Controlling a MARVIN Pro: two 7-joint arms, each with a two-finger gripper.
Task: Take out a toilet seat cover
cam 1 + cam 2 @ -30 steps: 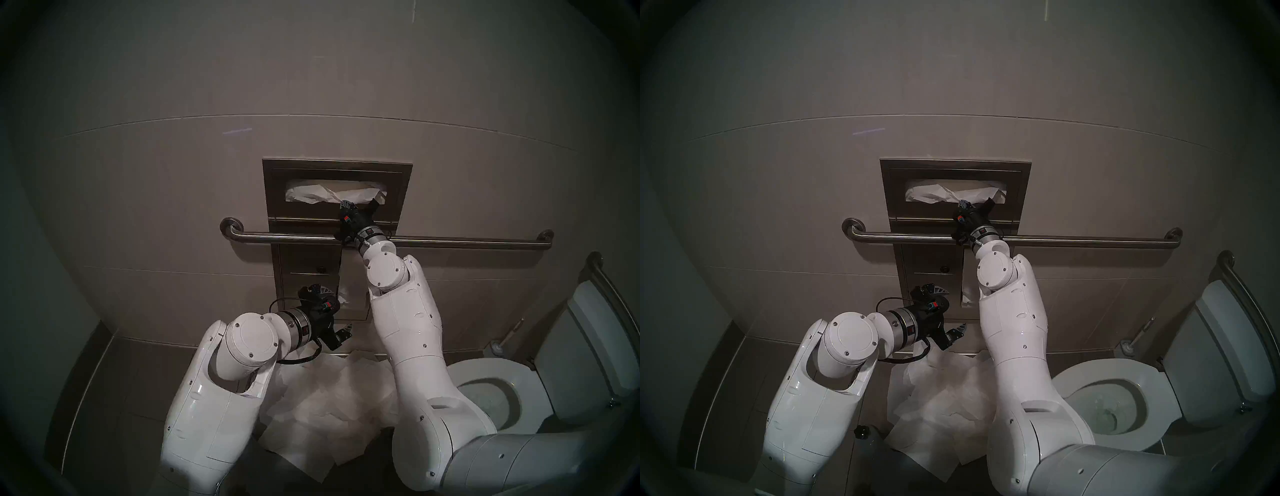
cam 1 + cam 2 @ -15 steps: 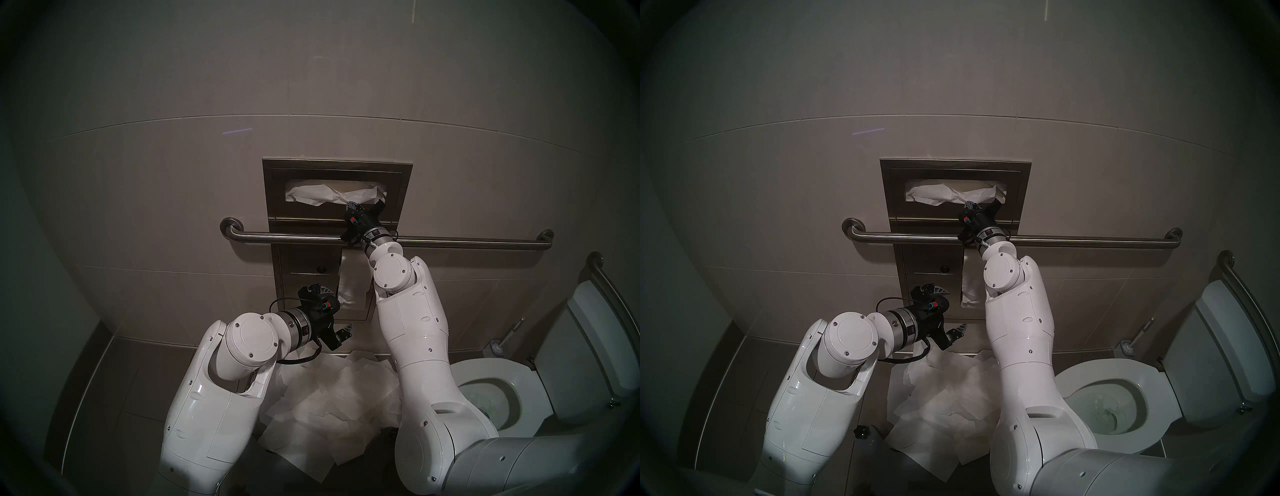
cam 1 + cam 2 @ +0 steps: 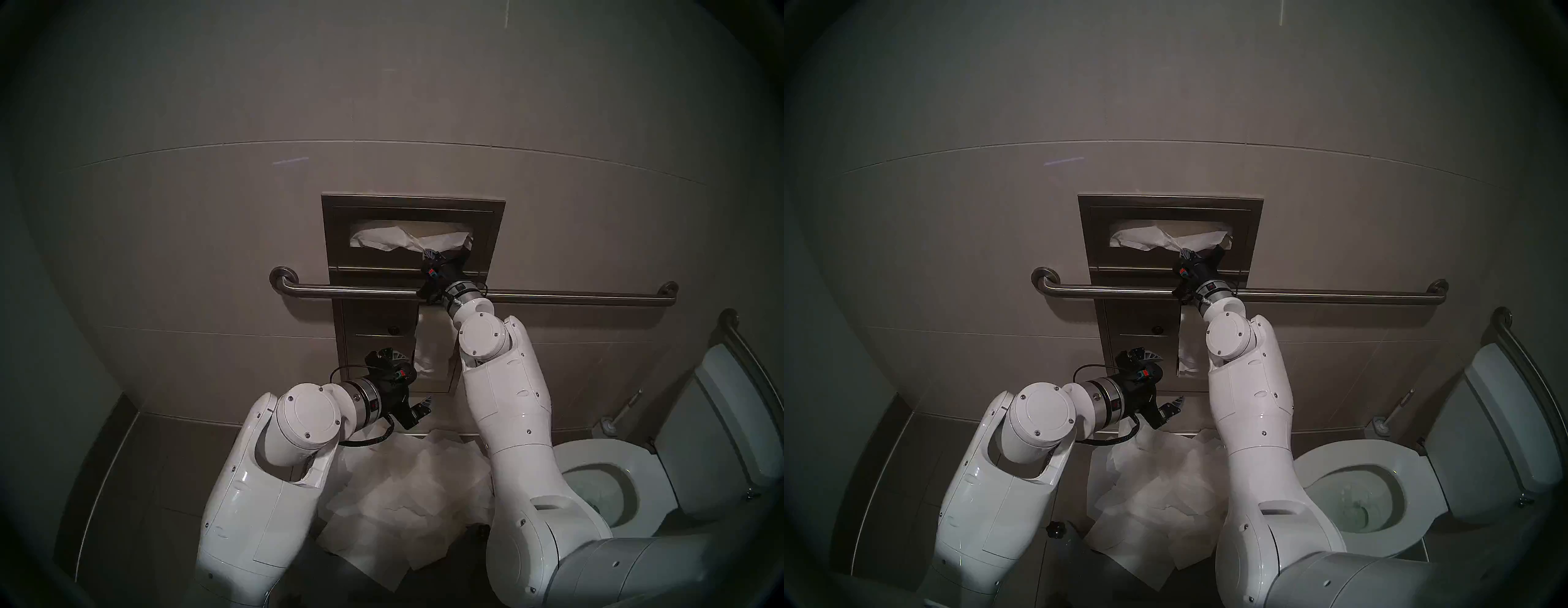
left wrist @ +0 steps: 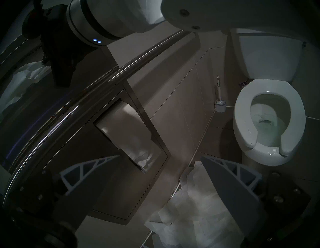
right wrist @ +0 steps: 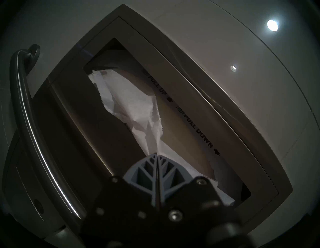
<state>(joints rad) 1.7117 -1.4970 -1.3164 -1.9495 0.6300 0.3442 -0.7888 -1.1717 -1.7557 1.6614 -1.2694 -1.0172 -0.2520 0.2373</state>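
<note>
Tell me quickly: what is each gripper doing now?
Left gripper: open, holding nothing.
Right gripper: shut on the seat cover.

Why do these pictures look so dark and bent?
Head views: dim room, fisheye curving the steel grab bar. Right wrist view: two ceiling lights glare; right claw pinches the crinkled white tissue sheet. Left wrist view: mostly shadow, white toilet brightest.

Steel dispenser panel [image 3: 339, 237] recessed in tiled wall [image 3: 212, 237]. Grab bar [image 3: 348, 292] across it. Heap of white sheets [image 3: 403, 505] on floor near me. Toilet [image 3: 594, 467] at right, seat down; brush [image 3: 611, 424] beside it.
</note>
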